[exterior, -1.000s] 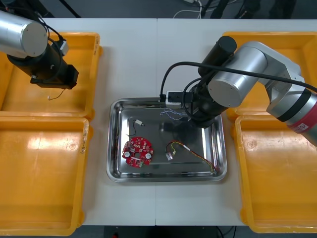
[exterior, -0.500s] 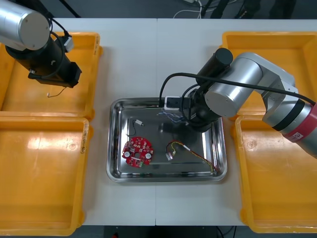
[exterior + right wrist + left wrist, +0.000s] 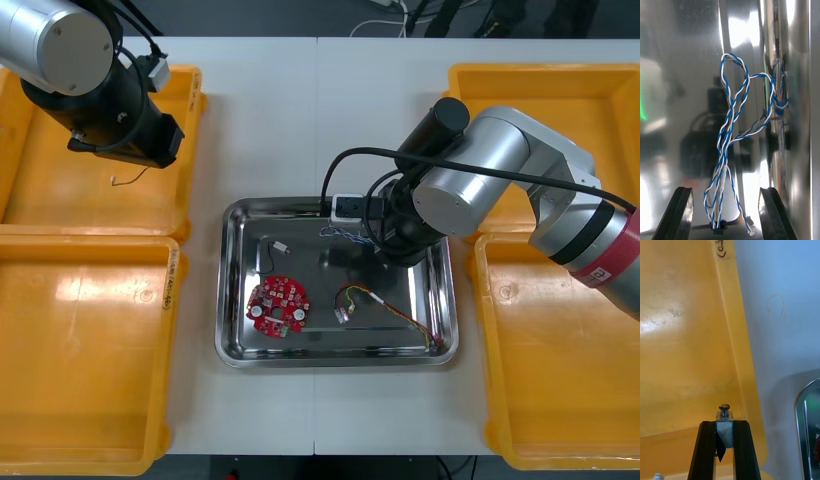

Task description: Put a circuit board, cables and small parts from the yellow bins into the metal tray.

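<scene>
My right gripper [image 3: 725,212] stands open low over the back right of the metal tray [image 3: 233,345]. The twisted blue and white cable [image 3: 732,138] lies loose on the tray floor between its fingers [image 3: 680,213]. In the tray are also a round red circuit board [image 3: 279,306], a red and yellow cable [image 3: 385,305] and a small metal part [image 3: 279,247]. My left gripper [image 3: 724,427] is shut on another small metal part [image 3: 725,422] above the inner rim of the far left yellow bin [image 3: 60,200], a thin wire [image 3: 125,180] dangling under it.
Two yellow bins stand at each side: near left [image 3: 80,360], far right [image 3: 590,100], near right [image 3: 560,370]. A strip of white table [image 3: 782,315] separates the far left bin from the tray. My right arm's black cable loops over the tray's back rim.
My right gripper has opened and let the blue and white cable go onto the tray floor. My left arm has moved right toward the tray, carrying its small metal part.
</scene>
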